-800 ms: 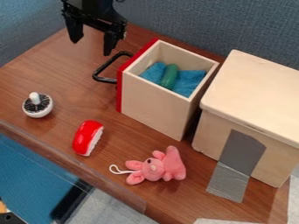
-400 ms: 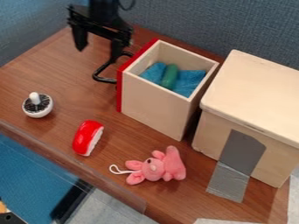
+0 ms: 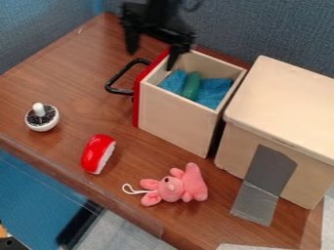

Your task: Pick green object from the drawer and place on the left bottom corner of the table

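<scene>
Black two-finger gripper (image 3: 152, 59) over pale wooden drawer's (image 3: 175, 121) red front; fingers wide apart. Green oblong object (image 3: 191, 86) on blue cloth (image 3: 213, 93) inside.

The arm (image 3: 164, 10) is black, its lower section a thick, dark column. Its gripper (image 3: 151, 60) is black too, with a wide crosspiece whose edges look knobbly and uneven. Two dark fingers (image 3: 133, 43) narrow toward their ends. A thin dark cable (image 3: 194, 7) curves beside the column. Finer details are blurred.

Pale smooth wood drawer (image 3: 175, 119) (blue cloth (image 3: 213, 93) inside)
</scene>
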